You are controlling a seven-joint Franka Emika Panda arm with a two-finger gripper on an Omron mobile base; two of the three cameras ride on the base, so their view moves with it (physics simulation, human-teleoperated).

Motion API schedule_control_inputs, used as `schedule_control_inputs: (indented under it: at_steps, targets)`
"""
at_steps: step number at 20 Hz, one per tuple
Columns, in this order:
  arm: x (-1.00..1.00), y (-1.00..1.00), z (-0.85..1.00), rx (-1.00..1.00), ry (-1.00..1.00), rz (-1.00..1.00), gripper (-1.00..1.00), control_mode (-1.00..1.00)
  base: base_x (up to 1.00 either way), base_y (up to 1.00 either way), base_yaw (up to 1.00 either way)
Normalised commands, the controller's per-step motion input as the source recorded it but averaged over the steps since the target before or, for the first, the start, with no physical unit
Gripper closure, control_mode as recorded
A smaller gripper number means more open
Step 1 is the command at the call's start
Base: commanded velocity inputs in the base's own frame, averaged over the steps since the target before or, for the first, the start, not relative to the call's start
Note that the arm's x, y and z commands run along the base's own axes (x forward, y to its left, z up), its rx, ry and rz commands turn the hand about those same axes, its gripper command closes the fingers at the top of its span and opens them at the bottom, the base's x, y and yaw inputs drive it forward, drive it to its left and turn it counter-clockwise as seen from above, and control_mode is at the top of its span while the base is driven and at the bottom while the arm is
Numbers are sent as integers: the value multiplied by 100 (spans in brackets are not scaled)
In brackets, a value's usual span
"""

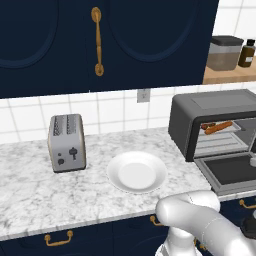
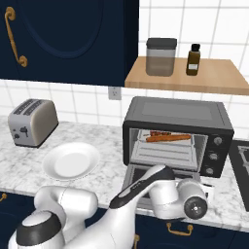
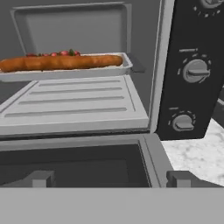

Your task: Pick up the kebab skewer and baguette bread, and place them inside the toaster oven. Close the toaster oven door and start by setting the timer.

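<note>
Orange-brown baguette bread (image 3: pixel 61 62) & kebab skewer (image 3: pixel 54 54) sitting inside dark grey toaster oven (image 2: pixel 177 114), so gripper (image 3: pixel 112 186), jaws spread & empty, is hovering near the flat-open toaster oven door (image 3: pixel 74 164) to shut it.

The big boxy dark grey toaster oven (image 2: pixel 178 133) sits on the tabletop with its mouth wide open. Its dark grey door with the dark window pane (image 1: pixel 231 172) hangs folded flat out front. Inside, on the upper tray, lies the long orange-brown baguette bread (image 3: pixel 61 62), stretched lengthways across the opening, and just behind it the kebab skewer of small dark red chunks (image 3: pixel 54 54), alongside the loaf.
</note>
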Motion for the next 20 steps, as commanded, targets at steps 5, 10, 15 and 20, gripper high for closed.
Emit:
schedule_control_inputs:
  at_steps: [5,10,15,20]
  targets:
    - [-93,-29,-17,0,12,3,-100,-100,0,0,0]
    - [-80,-19,-42,0,9,3,-100,-100,0,0,0]
    - [-50,-4,-45,0,6,3,-100,-100,0,0,0]
    - [4,0,-18,0,-4,0,-100,-100,0,0,0]
